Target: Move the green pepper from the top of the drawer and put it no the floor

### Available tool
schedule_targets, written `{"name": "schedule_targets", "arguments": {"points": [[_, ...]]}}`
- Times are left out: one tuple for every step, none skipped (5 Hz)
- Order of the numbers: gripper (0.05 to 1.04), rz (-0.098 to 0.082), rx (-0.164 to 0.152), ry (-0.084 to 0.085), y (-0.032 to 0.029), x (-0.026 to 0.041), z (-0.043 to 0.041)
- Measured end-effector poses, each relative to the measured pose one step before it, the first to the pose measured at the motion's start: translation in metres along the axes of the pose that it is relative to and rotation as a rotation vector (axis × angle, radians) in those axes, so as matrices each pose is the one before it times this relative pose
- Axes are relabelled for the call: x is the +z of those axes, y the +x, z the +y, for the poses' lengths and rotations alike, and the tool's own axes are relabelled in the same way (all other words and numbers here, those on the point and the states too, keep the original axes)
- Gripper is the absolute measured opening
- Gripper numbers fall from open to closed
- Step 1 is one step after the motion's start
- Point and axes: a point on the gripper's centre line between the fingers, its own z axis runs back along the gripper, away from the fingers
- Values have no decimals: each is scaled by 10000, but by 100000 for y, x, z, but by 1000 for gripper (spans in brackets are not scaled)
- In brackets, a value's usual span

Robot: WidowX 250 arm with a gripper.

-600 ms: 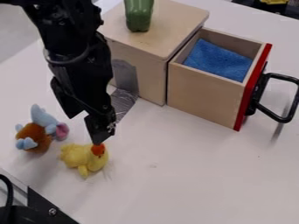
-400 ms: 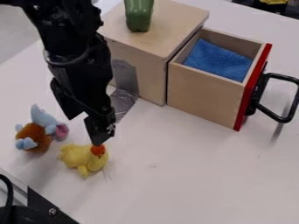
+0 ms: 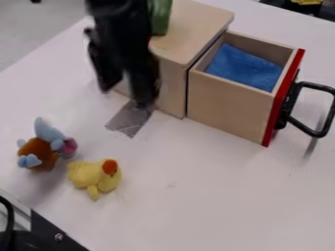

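Note:
The black gripper [image 3: 125, 94] hangs at the upper left, blurred, in front of the left part of the wooden drawer box [image 3: 190, 24]. Its two fingers are apart with nothing between them. On top of the box lies the green pepper [image 3: 161, 15], its left side partly hidden behind the arm. The gripper's tips are lower in the view than the pepper and to its left.
The drawer [image 3: 229, 108] stands pulled out to the right, a blue cloth [image 3: 245, 67] inside and a black handle on its red front. A yellow duck toy [image 3: 85, 174] and a brown and blue plush [image 3: 42, 152] lie at the lower left.
The arm has swung up and slightly right in the view, away from the duck and toward the box. It now covers part of the pepper. The toys and drawer have not moved.

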Motion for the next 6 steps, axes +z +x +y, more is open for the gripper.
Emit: {"name": "schedule_targets", "arguments": {"points": [[1001,-563,883,111,4419,2588,1535],[1001,-331,778,3,3602,1701,801],[1001,193,988,241,2109,-399,845],[1001,494,1226,160,843,-1491,952],[1001,423,1066,-17,554,-2160,957],[1001,380,447,35,636,-1992,147]]}}
